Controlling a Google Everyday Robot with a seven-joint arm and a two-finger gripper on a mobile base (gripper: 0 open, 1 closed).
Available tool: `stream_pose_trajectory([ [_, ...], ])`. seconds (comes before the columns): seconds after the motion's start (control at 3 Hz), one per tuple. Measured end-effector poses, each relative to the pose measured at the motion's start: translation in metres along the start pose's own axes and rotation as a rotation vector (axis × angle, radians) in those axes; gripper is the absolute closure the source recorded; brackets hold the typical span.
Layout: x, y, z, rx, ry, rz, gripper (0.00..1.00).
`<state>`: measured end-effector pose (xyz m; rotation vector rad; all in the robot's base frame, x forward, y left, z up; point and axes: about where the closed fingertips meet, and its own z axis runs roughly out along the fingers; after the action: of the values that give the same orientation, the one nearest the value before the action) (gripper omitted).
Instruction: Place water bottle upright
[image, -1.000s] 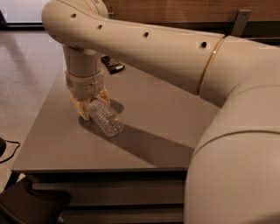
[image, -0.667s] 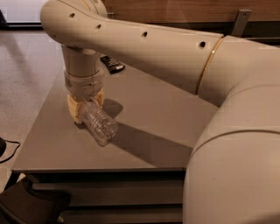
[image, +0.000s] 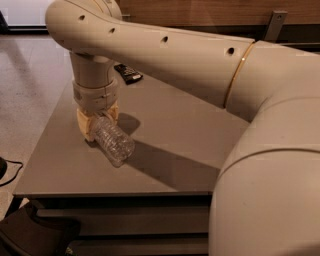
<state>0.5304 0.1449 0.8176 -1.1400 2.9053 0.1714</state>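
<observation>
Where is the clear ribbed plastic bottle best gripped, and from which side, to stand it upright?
Grip the clear ribbed plastic bottle at its neck end, coming from above, where the beige two-finger gripper now clamps it over the grey table. The bottle is tilted, base toward the camera, so a hold near the top probably lets the base swing down.

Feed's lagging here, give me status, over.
Pincer low over table, shut on water bottle. Bottle tilted, not yet upright. Black object far back, apart.
</observation>
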Motion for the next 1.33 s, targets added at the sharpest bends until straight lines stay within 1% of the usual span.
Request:
stream_pose_trajectory([
  [0.33, -0.004, -0.005, -0.013, 0.036, -0.034, -0.018, 1.00],
  [0.67, 0.003, -0.026, -0.054, 0.078, -0.188, -0.069, 1.00],
  [1.0, 0.003, -0.042, -0.087, 0.085, -0.337, -0.114, 1.00],
  [1.33, 0.007, -0.052, -0.099, 0.028, -0.479, -0.169, 1.00],
])
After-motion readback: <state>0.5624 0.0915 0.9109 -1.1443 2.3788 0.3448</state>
